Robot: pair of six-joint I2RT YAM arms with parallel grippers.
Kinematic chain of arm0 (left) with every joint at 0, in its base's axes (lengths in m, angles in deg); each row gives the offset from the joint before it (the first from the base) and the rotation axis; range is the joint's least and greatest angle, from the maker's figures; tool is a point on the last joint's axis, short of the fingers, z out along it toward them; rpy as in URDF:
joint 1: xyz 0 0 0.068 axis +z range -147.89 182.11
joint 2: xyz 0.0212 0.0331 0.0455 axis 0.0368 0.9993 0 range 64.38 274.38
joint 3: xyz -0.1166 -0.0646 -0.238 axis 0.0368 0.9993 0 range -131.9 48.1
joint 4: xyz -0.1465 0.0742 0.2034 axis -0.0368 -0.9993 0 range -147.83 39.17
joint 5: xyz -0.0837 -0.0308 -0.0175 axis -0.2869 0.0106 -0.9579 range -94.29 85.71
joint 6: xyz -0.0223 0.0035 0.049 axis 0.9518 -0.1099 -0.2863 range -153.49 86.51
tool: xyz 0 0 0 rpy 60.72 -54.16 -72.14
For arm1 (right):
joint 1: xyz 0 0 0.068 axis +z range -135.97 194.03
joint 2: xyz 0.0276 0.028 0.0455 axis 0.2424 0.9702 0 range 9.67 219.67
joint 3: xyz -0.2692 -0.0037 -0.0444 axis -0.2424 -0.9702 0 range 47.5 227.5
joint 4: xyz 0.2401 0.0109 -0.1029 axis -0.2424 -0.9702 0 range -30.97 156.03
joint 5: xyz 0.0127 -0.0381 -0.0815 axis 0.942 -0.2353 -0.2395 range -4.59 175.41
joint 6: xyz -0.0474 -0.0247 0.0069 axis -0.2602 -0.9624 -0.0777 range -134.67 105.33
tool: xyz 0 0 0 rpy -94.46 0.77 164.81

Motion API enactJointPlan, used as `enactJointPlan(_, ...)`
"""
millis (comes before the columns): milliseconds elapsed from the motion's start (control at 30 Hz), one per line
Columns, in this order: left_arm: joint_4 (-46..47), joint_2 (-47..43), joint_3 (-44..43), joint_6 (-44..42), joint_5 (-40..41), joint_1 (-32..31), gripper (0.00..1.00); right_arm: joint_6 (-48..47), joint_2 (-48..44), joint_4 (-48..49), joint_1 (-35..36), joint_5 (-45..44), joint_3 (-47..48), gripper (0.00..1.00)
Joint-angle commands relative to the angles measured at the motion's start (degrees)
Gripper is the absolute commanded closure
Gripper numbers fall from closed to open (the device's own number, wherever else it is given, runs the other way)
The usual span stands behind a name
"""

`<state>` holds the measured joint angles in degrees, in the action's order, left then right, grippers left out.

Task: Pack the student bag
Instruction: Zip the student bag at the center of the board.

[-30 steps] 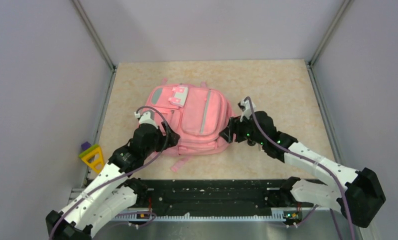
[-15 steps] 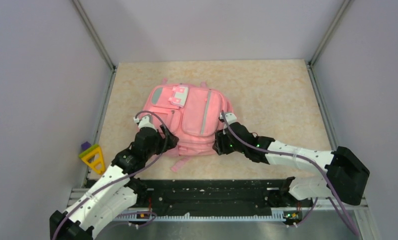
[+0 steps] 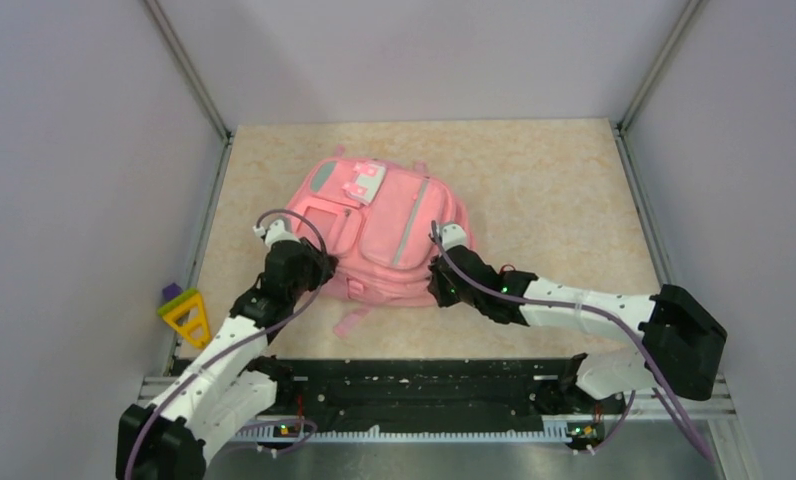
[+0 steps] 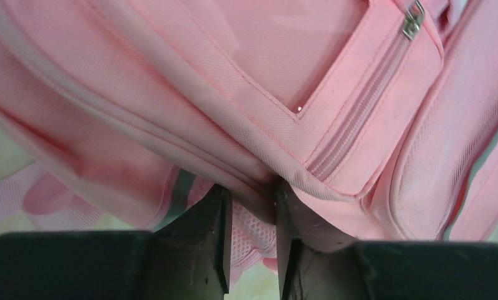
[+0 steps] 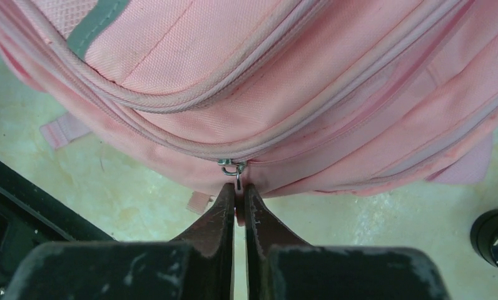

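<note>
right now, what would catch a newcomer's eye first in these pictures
The pink backpack lies mid-table, by far the biggest thing in view. Both arms meet its near edge: the right hand is shut on a metal zipper pull, and the left hand pinches a fold of the bag's fabric. A yellow and purple triangular toy sits alone by the table's left edge.

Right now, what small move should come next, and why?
Probably slide the right end effector along the zipper track: it is shut on the zipper pull, the zipper looks closed, and the left end effector pinches the student bag, steadying it.
</note>
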<state>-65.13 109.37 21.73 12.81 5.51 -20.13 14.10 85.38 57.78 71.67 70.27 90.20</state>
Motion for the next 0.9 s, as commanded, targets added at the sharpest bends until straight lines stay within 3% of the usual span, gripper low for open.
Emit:
enactJointPlan(0, 12.6, 9.9, -3.1, -7.3, -0.7, 6.8, 0.8, -3.6, -0.2, -2.9, -1.9, -3.4, 4.1, 1.0)
enactJointPlan(167, 17.9, 23.4, -11.1, -13.9, -2.2, 10.9, 0.96, -6.3, 0.7, -3.5, -8.9, 0.7, 5.0, 1.0)
enactJointPlan(400, 23.4, 38.8, -22.7, -20.9, -4.5, 13.6, 0.99, -11.8, 4.8, 0.2, -20.9, 6.0, 7.6, 1.0)
enactJointPlan(533, 17.0, 45.5, -32.2, -24.5, -7.5, 13.7, 0.99, -16.5, 9.1, 0.5, -23.7, 7.7, 11.7, 1.0)
enactJointPlan(600, 14.5, 45.7, -35.3, -25.2, -9.3, 13.6, 0.91, -17.6, 10.0, 0.2, -23.7, 10.2, 13.2, 1.0)
enactJointPlan(733, 11.9, 39.0, -31.1, -24.7, -10.4, 13.3, 0.56, -16.2, 9.8, 3.0, -23.7, 16.1, 12.5, 1.0)
enactJointPlan(767, 10.7, 36.4, -29.6, -24.0, -8.1, 13.0, 0.43, -15.6, 9.9, 3.7, -23.7, 17.3, 12.1, 1.0)
enactJointPlan(867, 6.5, 28.6, -24.6, -21.1, -3.5, 11.0, 0.28, -14.1, 10.2, 5.8, -23.7, 19.5, 10.8, 1.0)
